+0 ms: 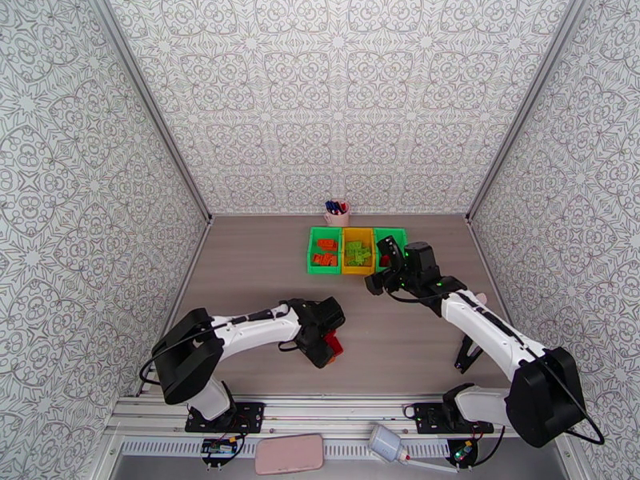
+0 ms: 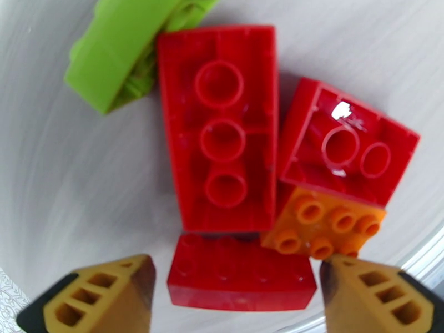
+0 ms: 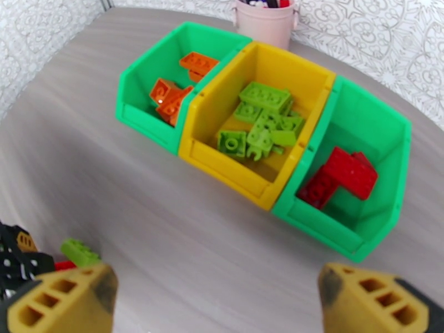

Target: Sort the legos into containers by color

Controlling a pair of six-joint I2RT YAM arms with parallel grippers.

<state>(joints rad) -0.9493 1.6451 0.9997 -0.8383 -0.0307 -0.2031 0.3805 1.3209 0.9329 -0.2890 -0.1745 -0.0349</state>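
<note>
Low over the table, my left gripper (image 2: 238, 298) is open, its fingers on either side of a short red lego (image 2: 241, 273); the right finger is almost touching it and a narrow gap remains on the left. Beyond it lie a long red lego (image 2: 222, 129), another red lego (image 2: 347, 142), an orange lego (image 2: 324, 226) and a light green lego (image 2: 119, 48). Near the containers, my right gripper (image 3: 216, 295) hangs open and holds nothing. The left green container (image 3: 145, 115) holds orange legos (image 3: 172, 98), the yellow container (image 3: 233, 165) light green legos (image 3: 261, 126), and the right green container (image 3: 344, 240) red legos (image 3: 344, 176).
A pink pen cup (image 3: 266, 23) stands behind the containers against the back wall. Patterned walls close in the table on three sides. The left arm (image 1: 240, 330) reaches across the near middle of the table, over the loose pile (image 1: 334, 344).
</note>
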